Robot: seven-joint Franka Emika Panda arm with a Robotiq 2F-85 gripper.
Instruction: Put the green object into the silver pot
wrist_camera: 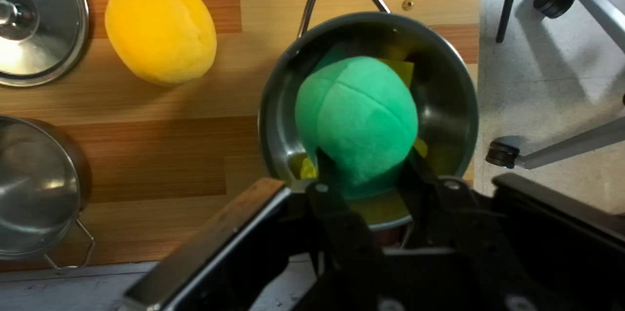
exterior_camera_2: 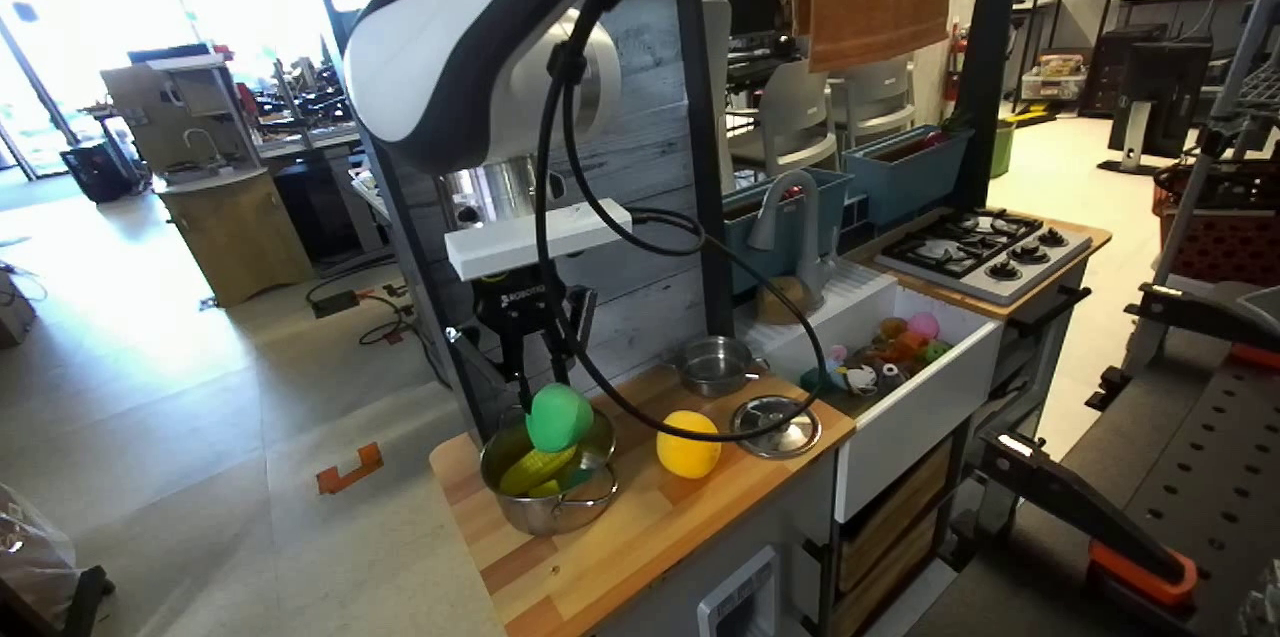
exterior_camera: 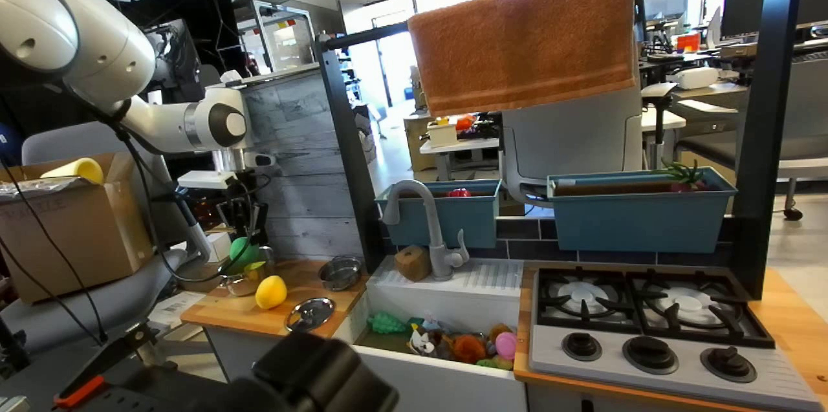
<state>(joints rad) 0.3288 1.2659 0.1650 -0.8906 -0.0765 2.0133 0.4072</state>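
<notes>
The green object (wrist_camera: 361, 111) is a bright green rounded lump. My gripper (wrist_camera: 368, 162) is part open, holding it, with one dark finger on each side. The green object also shows in both exterior views (exterior_camera: 240, 251) (exterior_camera_2: 560, 419), hanging below the gripper over the mouth of the silver pot (exterior_camera_2: 548, 517). Its underside is around rim height; the exact gap is hard to tell. In the wrist view the pot (wrist_camera: 442, 106) lies beneath it. A yellow corn-like piece (exterior_camera_2: 540, 469) and other yellow and green bits lie in the pot, partly hidden by the green object.
A yellow rounded piece (wrist_camera: 161, 28) sits on the wooden counter beside the pot. A metal lid (exterior_camera_2: 776, 426) and a second metal pot (exterior_camera_2: 712, 365) stand nearby. The sink (exterior_camera: 446, 360) holds several toys. A loose black cable (exterior_camera_2: 640, 397) hangs from the arm.
</notes>
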